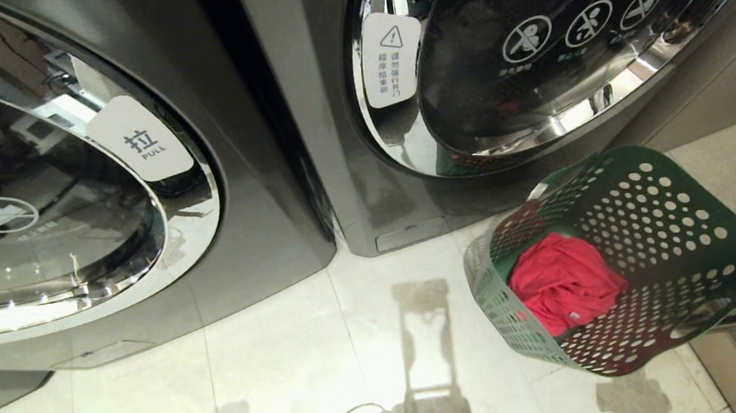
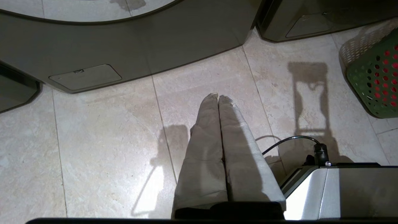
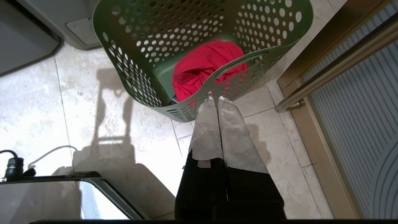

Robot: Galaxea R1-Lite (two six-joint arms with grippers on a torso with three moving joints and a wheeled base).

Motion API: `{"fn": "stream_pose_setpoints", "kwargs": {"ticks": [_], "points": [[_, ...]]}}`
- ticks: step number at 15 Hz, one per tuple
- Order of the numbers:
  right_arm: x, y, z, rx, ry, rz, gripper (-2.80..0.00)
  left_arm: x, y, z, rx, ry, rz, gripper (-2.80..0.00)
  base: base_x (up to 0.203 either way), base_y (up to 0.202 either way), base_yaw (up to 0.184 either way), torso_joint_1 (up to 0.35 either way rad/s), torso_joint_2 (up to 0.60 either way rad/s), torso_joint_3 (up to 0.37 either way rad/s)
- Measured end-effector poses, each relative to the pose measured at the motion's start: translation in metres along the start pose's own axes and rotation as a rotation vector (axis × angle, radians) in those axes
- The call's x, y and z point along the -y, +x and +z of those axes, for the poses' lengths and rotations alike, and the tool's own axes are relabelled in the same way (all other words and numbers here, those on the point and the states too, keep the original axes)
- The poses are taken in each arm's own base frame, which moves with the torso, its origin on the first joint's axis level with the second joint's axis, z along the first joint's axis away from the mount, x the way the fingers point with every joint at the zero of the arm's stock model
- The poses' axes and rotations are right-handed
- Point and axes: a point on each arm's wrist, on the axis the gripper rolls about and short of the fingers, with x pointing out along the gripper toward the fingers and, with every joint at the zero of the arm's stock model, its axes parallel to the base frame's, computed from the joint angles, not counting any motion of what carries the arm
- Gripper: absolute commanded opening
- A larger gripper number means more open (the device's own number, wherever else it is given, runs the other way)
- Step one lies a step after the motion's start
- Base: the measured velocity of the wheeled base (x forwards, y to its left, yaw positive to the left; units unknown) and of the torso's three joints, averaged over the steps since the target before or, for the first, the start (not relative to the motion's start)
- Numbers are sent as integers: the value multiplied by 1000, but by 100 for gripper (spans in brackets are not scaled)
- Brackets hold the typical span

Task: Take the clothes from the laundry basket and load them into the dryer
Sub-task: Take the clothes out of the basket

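- Both appliance doors are cut off by the head view's frame edges: the left machine's door [image 1: 42,202] runs off the left edge, and the right machine's door [image 1: 529,42] runs off the top and right edges.
- Both doors are shut; the dark reflective glass hides the drum interiors.
- Which of the two machines is the dryer cannot be told from the visible labels.
- Neither arm appears in the head view; only their shadows fall on the tiled floor [image 1: 276,369].
- The red garment [image 1: 563,281] is partly hidden by the perforated basket wall; whether other clothes lie beneath it cannot be told.
- The green laundry basket [image 1: 661,228] stands at the lower right of the head view, just beside the lower front of the right machine.
- A metal door track [image 3: 339,62] borders the basket at the right of the right wrist view.
- Open tile lies across the lower centre of the head view, between the two machines and the robot base [image 2: 339,189].
- A black cable [image 2: 289,141] loops over the floor at the base.
- The garment is bright red, crumpled into a loose heap on the basket floor.
- Left gripper [image 2: 218,97]: fabric-covered fingers pressed together, clenched on nothing, above bare tile.
- Right gripper [image 3: 216,99]: fingers pressed together, clenched on nothing, tips near the basket's rim handle in the right wrist view.
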Motion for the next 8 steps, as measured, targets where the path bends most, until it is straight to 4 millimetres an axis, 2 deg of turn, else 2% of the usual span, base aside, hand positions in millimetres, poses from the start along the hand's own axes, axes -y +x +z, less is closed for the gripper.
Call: {"fn": "stream_pose_setpoints", "kwargs": {"ticks": [2, 6, 7, 8], "points": [[0, 0, 0, 0, 0, 0, -280, 0, 0, 0, 0, 0, 0, -280, 0, 0, 0, 4, 2, -176], [0, -1, 1, 0, -61, 9, -280, 0, 0, 0, 0, 1, 0, -280, 0, 0, 0, 2, 1, -37], [-1, -2, 7, -1, -82, 10, -280, 0, 0, 0, 0, 1, 0, -280, 0, 0, 0, 0, 0, 0], [-1, -4, 21, 25, -85, 10, -280, 0, 0, 0, 0, 1, 0, -280, 0, 0, 0, 0, 0, 0]]}}
